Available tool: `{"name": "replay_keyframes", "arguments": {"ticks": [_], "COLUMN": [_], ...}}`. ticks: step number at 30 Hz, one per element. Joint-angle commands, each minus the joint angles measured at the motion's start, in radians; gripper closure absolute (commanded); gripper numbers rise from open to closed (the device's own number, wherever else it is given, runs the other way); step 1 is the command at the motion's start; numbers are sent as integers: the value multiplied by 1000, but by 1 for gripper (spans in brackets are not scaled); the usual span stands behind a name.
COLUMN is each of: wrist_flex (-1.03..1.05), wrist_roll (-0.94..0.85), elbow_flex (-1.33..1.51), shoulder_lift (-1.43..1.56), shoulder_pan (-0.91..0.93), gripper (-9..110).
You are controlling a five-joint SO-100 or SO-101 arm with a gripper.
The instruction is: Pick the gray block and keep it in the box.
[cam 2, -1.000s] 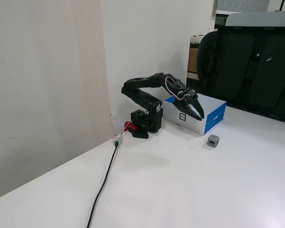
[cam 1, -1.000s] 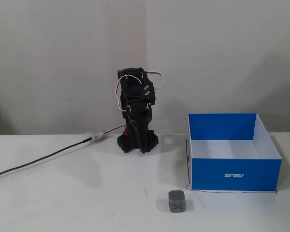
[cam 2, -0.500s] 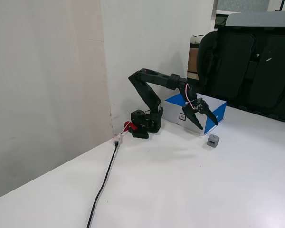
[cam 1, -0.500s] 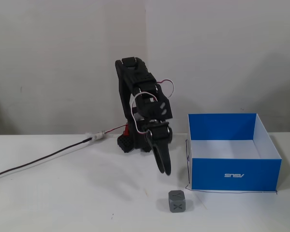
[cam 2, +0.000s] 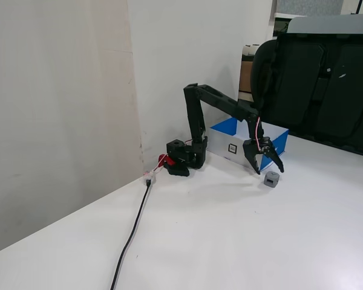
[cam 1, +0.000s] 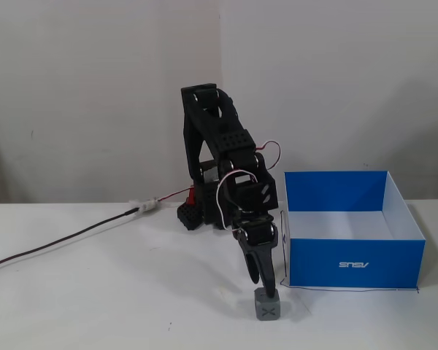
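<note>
Black gripper (cam 2: 269, 171), jaws apart, hangs just above the gray block (cam 1: 267, 304) (likely light, rigid; pinch opposite flat faces) near the blue box (cam 1: 354, 265).

- The arm (cam 1: 220, 138) was matte black all over, built from blocky printed segments.
- Thin red and white wires (cam 1: 271, 148) looped beside its wrist.
- The pincer (cam 1: 263, 281) had two long, tapered black fingers.
- A red part (cam 2: 163, 160) showed at the base.

White table (cam 2: 242, 241) w/ plain off-white walls (cam 1: 95, 87); black chairs (cam 2: 327, 90) behind.
</note>
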Motion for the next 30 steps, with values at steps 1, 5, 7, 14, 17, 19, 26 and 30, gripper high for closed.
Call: {"name": "replay_keyframes", "arguments": {"ticks": [1, 5, 7, 14, 17, 19, 26, 30], "wrist_flex": [-12, -12, -15, -6, -2, 6, 150, 253], "wrist_roll": [8, 12, 9, 3, 0, -2, -2, -2], "elbow_flex": [-78, -121, -153, -239, -258, -264, -350, -377], "shoulder_lift": [8, -74, -114, -206, -238, -250, -218, -69], "shoulder_pan": [-9, 2, 15, 21, 15, 14, 46, 72], "gripper": [71, 71, 71, 74, 78, 95, 101, 101]}}
